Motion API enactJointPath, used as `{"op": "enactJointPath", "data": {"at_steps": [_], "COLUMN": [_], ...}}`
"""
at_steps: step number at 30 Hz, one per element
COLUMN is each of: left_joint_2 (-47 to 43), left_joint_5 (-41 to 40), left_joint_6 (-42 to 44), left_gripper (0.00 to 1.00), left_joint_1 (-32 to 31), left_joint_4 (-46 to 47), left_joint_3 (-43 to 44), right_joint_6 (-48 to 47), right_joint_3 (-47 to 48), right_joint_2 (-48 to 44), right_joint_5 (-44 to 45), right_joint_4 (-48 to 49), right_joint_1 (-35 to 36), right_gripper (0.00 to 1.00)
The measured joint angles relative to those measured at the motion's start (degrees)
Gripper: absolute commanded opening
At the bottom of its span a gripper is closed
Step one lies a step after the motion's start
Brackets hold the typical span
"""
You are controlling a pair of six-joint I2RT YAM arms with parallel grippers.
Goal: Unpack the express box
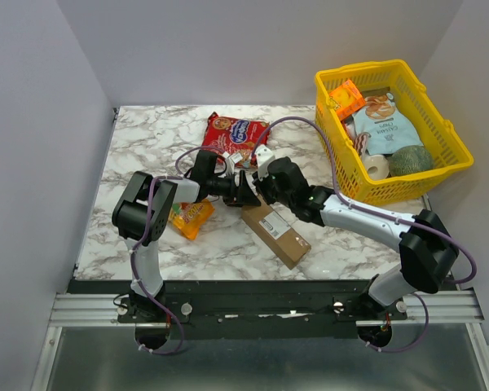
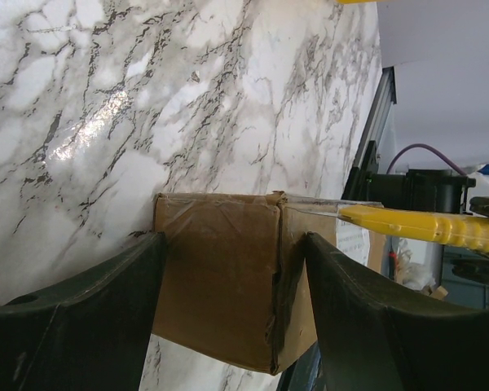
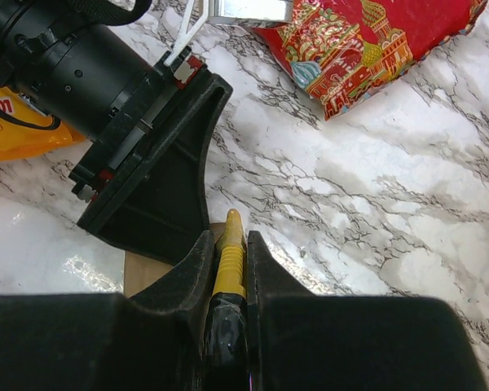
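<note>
Both arms at the small brown cardboard express box (image 1: 275,233).
Left fingers (image 2: 73,326) apart, straddling its end; right fingers (image 3: 191,285) clamped on a yellow cutter (image 3: 230,259).

Both arms are black at the joints with pale grey links; the left arm (image 1: 147,213) is bulky at nine o'clock, the right arm (image 1: 367,218) slimmer at three. Purple cables (image 1: 326,151) loop over each. Fingers (image 3: 167,175) are matte black.

overhead rear view, two close wrist views
</note>
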Motion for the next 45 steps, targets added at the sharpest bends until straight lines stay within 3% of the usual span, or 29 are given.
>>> {"op": "enactJointPath", "data": {"at_steps": [45], "left_joint_2": [0.6], "left_joint_5": [0.6], "left_joint_6": [0.0], "left_gripper": [0.75], "left_joint_1": [0.1], "left_joint_4": [-0.5], "left_joint_3": [0.6], "right_joint_6": [-3.7], "right_joint_3": [0.4], "right_joint_2": [1.2], "right_joint_5": [-1.1], "right_joint_4": [0.5], "right_joint_1": [0.0], "right_gripper": [0.00]}}
